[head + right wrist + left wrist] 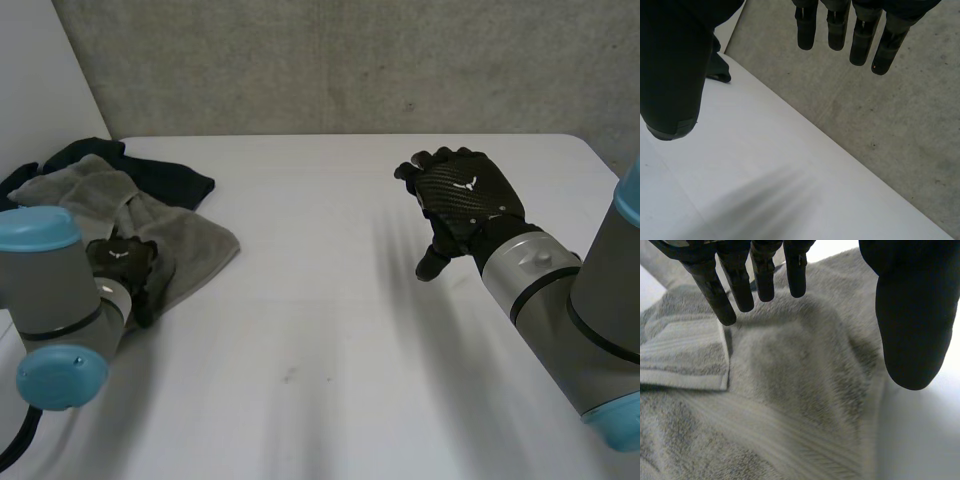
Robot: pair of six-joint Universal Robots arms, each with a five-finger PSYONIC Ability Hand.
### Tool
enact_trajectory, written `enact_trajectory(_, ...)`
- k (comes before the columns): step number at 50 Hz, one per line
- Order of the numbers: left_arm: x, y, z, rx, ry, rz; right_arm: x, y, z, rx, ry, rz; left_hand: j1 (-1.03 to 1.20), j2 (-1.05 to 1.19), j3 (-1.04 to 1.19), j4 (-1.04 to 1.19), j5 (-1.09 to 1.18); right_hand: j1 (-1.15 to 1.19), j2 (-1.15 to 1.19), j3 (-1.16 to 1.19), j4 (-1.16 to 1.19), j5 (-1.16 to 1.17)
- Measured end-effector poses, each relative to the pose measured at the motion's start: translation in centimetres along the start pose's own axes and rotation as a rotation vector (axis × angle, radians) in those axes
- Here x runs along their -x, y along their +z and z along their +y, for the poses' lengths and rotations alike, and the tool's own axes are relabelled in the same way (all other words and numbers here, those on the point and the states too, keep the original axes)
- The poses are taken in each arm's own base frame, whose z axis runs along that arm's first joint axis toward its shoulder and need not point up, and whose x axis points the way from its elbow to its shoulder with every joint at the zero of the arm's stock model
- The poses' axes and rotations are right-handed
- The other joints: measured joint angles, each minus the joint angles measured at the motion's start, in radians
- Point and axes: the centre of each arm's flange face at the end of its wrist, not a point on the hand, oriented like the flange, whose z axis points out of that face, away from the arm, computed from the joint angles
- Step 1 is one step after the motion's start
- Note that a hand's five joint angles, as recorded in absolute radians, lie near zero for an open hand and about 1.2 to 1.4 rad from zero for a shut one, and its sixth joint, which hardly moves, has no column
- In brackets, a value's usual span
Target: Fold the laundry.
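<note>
Grey towel [200, 245] lies crumpled, its length slanting across the table [320, 340] at left. We see the left hand [122, 262] spread over it, holding nothing. The right hand [465, 200] is spread too, its white emblem [467, 184] plainly visible.

Grey terry towel [190, 245] with a ribbed band of the same grey, at the left edge of the white bench [330, 330]. A near-black cloth [160, 178] lies towards the far left corner. Left robot hand [120, 262] and right robot hand [465, 195]: black with a small white mark, the right with a carbon-weave back. Left arm [55, 300] and right arm [590, 300]: grey, light-blue caps. Wall [350, 60]: mottled grey.
</note>
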Motion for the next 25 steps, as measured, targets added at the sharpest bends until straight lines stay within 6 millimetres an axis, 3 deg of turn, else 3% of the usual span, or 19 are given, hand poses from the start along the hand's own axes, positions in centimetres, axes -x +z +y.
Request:
enact_trajectory(2, 0.4, 1.1, 0.5, 0.014, -0.005, -0.020, 0.0, 0.0, 0.1, 0.003, 0.000, -0.001, 0.005, 0.011, 0.012, 0.012, 0.012, 0.000, 0.000, 0.000, 0.000, 0.000)
enact_trajectory(9, 1.1, 2.2, 0.8, 0.030, -0.016, -0.039, 0.1, 0.0, 0.2, 0.005, -0.001, -0.002, 0.049, 0.048, 0.049, 0.047, 0.047, 0.000, 0.000, 0.000, 0.000, 0.000)
enact_trajectory(15, 1.5, 3.0, 0.9, 0.031, -0.022, -0.050, 0.1, 0.0, 0.2, 0.005, -0.001, -0.002, 0.325, 0.310, 0.310, 0.308, 0.300, 0.000, 0.000, 0.000, 0.000, 0.000)
enact_trajectory(20, 1.5, 3.4, 0.8, 0.028, -0.023, -0.051, 0.1, 0.0, 0.2, 0.004, -0.001, -0.002, 0.361, 0.357, 0.351, 0.347, 0.337, 0.000, 0.000, 0.000, 0.000, 0.000)
enact_trajectory(21, 1.5, 3.5, 0.8, 0.028, -0.023, -0.050, 0.0, 0.0, 0.1, 0.004, -0.001, -0.001, 0.474, 0.468, 0.468, 0.462, 0.451, 0.000, 0.000, 0.000, 0.000, 0.000)
enact_trajectory(25, 1.3, 3.9, 0.9, 0.032, -0.018, -0.048, 0.0, 0.0, 0.1, 0.003, -0.001, -0.001, 0.542, 0.549, 0.549, 0.548, 0.533, 0.000, 0.000, 0.000, 0.000, 0.000)
